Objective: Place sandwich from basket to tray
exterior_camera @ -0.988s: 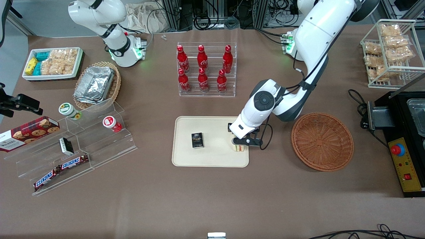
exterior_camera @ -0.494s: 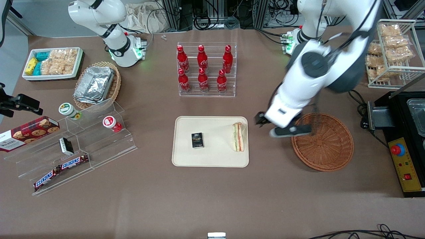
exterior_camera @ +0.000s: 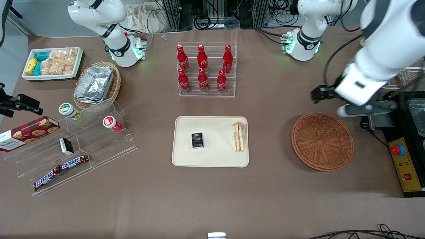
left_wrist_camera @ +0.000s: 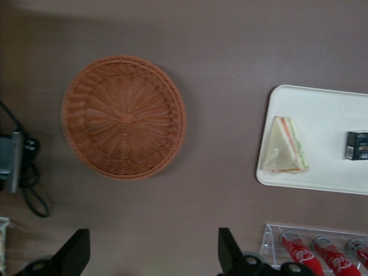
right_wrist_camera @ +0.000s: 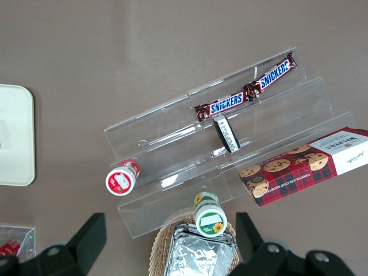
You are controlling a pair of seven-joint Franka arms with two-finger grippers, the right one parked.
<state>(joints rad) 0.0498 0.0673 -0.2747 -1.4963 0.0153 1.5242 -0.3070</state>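
Sandwich (exterior_camera: 239, 136) lies on the tray (exterior_camera: 212, 159), at the edge nearest the basket (exterior_camera: 322, 141), with a small black box (exterior_camera: 197, 140) beside it on the tray. The basket holds nothing. The gripper (exterior_camera: 352, 101) hangs high above the table, farther from the front camera than the basket, fingers (left_wrist_camera: 229, 252) spread apart and holding nothing.

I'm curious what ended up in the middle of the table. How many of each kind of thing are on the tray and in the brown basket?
Sandwich, on the tray: 1
Small black box, on the tray: 1
Items in the basket: 0
Total: 2
The hand is open, raised above the table by the basket.
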